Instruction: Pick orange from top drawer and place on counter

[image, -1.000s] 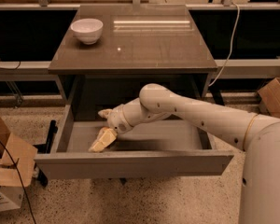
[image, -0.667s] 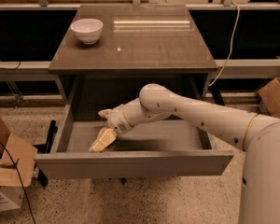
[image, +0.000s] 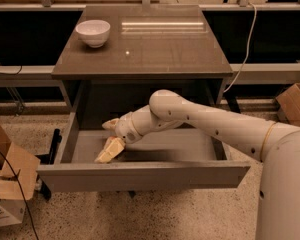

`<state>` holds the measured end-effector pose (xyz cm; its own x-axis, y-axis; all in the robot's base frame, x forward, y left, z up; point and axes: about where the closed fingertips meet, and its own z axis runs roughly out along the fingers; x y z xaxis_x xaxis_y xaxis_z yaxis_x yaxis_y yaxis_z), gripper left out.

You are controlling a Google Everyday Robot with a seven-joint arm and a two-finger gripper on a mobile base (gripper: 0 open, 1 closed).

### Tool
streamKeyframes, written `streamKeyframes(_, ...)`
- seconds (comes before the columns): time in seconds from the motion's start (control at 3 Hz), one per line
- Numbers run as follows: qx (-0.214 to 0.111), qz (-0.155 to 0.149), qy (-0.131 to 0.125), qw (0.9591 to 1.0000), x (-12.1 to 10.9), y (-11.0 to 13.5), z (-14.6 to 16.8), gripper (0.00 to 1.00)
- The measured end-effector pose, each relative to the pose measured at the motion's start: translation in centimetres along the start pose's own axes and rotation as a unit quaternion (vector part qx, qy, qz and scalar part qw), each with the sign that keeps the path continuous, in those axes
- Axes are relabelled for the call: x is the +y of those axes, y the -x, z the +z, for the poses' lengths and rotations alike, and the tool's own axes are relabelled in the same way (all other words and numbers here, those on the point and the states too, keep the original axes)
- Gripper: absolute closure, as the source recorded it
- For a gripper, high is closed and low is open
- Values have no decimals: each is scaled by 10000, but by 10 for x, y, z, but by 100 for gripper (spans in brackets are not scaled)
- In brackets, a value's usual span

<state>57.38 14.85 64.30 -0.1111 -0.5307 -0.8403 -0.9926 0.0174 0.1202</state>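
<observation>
The top drawer point(image: 140, 176) is pulled out below the counter point(image: 155, 49). My white arm reaches from the right into the drawer's left part. My gripper point(image: 108, 139) sits low over the grey drawer floor, its two pale fingers point(image: 108, 151) spread apart, open, with nothing seen between them. The orange is not in view; it may be hidden behind the gripper or the drawer's walls.
A white bowl point(image: 93, 32) stands on the counter's back left corner. Cardboard boxes sit on the speckled floor at the left point(image: 7, 184) and at the far right point(image: 295, 101). A white cable point(image: 247, 44) hangs to the right of the cabinet.
</observation>
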Motion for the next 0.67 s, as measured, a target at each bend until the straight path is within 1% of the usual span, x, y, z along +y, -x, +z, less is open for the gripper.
streamKeyframes(0.33, 0, -1, 0, 10000, 0, 1, -1, 22)
streamKeyframes(0.67, 0, -1, 0, 10000, 1, 4, -3, 1)
